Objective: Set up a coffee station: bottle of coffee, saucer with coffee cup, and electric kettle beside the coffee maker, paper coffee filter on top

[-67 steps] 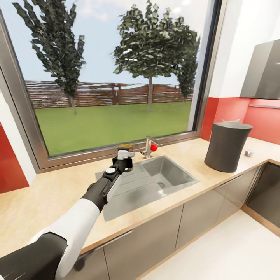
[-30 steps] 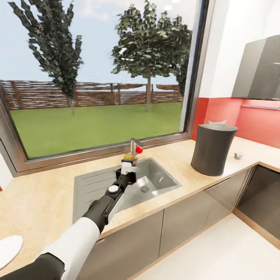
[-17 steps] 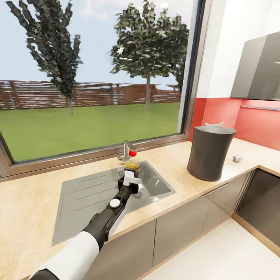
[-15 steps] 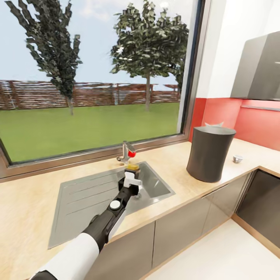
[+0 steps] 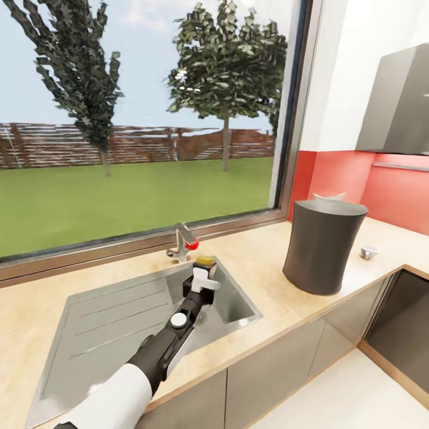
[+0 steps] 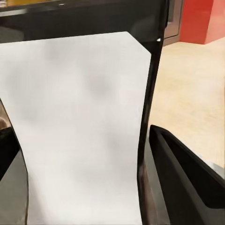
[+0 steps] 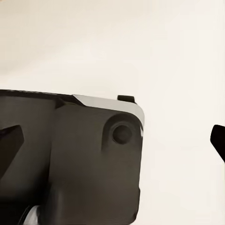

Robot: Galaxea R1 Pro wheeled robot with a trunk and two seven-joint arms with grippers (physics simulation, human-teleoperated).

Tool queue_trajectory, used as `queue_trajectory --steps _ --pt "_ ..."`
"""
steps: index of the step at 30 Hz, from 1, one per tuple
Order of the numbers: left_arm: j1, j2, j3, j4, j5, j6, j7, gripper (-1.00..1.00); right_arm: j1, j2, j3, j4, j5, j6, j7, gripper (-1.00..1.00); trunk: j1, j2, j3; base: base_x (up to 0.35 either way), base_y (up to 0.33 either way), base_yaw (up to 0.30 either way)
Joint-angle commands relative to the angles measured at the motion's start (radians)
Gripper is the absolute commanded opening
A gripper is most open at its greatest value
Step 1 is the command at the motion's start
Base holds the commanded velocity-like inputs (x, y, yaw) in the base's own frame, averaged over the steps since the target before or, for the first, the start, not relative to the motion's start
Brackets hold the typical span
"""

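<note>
1. You had the bottle of coffee (image 5: 204,264) off the shelf and in the left gripper (image 5: 202,280). The gripper was clamped on its body, with the yellow cap standing above the fingers. In the left wrist view the bottle's white label (image 6: 82,126) sat right against the camera between the dark fingers (image 6: 187,183).
2. The held bottle hung over the basin of the sink (image 5: 107,322), just in front of the faucet (image 5: 182,241).
3. The coffee maker (image 5: 323,244) stood on the countertop (image 5: 268,262) to the right of the sink, well apart from the bottle. A white tip, probably the paper filter (image 5: 329,196), showed at its top rim.
4. Judged from this, the bottle was not yet set down beside the coffee maker.
5. A small metallic item (image 5: 368,252) lay on the counter beyond the coffee maker; you could not identify it.
6. You could not tell the right gripper's state from its wrist view.
</note>
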Motion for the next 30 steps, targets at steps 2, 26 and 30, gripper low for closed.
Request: queue_trajectory --steps 2,26,30 --pt "-0.001 0.000 -0.004 0.001 0.007 -0.004 0.005 -1.00 0.000 0.001 -0.002 0.001 0.011 -0.003 -0.001 1.00 0.001 -0.001 0.000 0.222 -0.195 0.000" --pt "0.023 0.000 -0.021 0.018 0.007 -0.058 0.003 -1.00 0.000 0.002 -0.005 -0.012 0.010 -0.003 -0.001 1.00 0.001 -0.001 0.000 0.061 -0.255 -0.038" --pt "0.025 0.000 -0.021 0.021 0.009 -0.061 0.003 -1.00 0.000 0.002 -0.005 -0.011 0.010 -0.003 -0.002 1.00 0.001 -0.001 0.000 0.304 -0.077 -0.108"
